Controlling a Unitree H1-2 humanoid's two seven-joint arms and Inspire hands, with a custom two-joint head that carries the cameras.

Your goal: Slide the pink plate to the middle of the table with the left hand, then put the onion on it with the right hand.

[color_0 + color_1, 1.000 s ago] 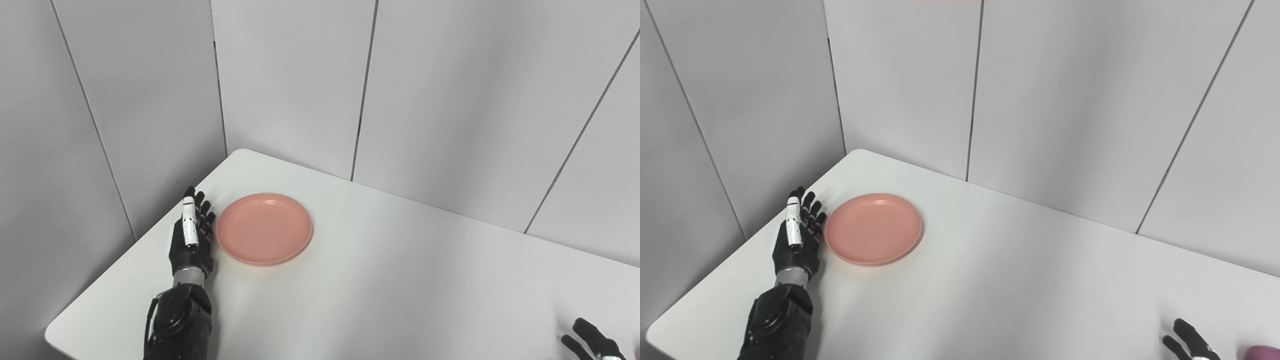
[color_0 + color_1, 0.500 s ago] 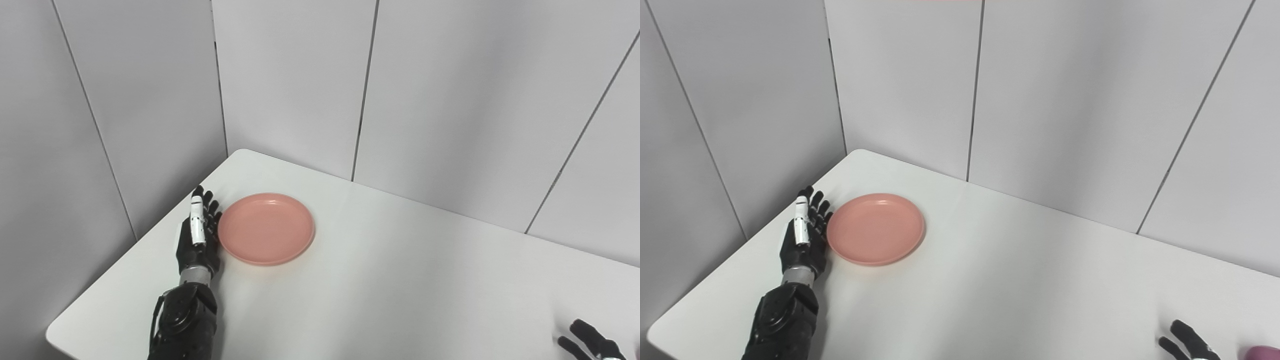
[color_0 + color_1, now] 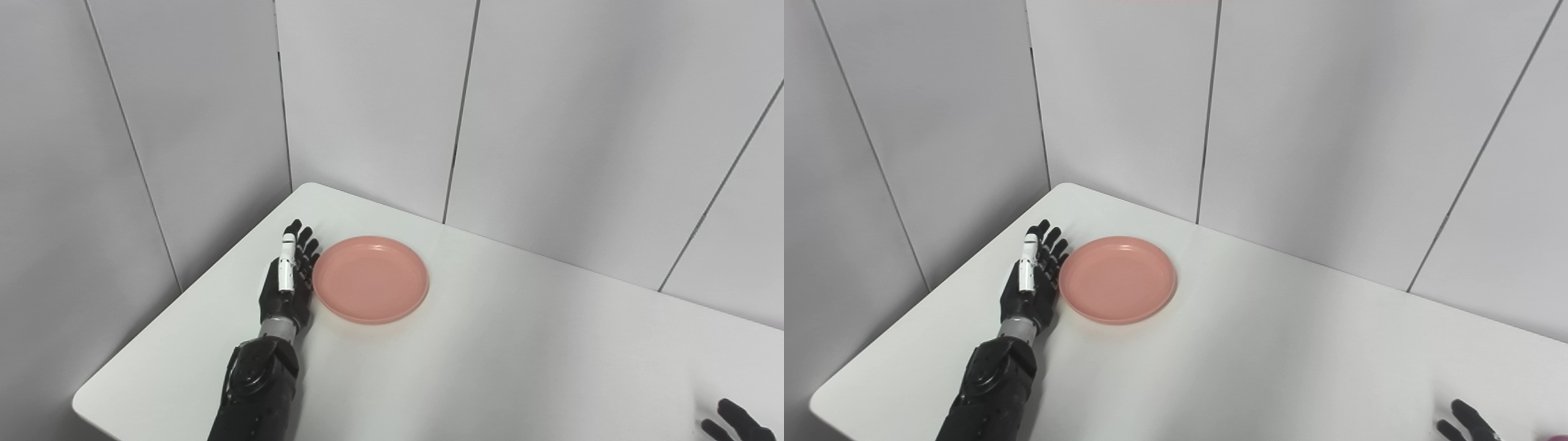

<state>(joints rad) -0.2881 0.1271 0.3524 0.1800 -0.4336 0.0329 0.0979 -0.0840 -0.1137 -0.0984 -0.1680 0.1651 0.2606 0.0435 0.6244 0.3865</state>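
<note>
Left hand (image 3: 286, 288) has its fingers (image 3: 298, 245) stretched out flat and together, grasping nothing, standing edge-on to the table (image 3: 502, 361) with the inner side against the left rim of the pink plate (image 3: 370, 278); they look to be touching, or at most a sliver apart. Black forearm runs back to the bottom edge. Plate sits upright and empty near the far-left corner of the table, close to the wall panels (image 3: 367, 104), well short of the middle. Right hand (image 3: 1470, 424) shows only a few dark fingertips at the bottom-right edge; cannot tell whether it is released or clenched, and nothing is seen in it. The onion is barely in view: a tiny pinkish sliver at the bottom-right corner of the right eye view could be it, but too little shows to be sure. Progress, judged from this: the slide is at its beginning, hand set as a pusher but the plate not yet at centre. Left to do: push the plate rightward to the middle, withdraw the left hand, then pick up the onion with the right hand and set it on the plate.
</note>
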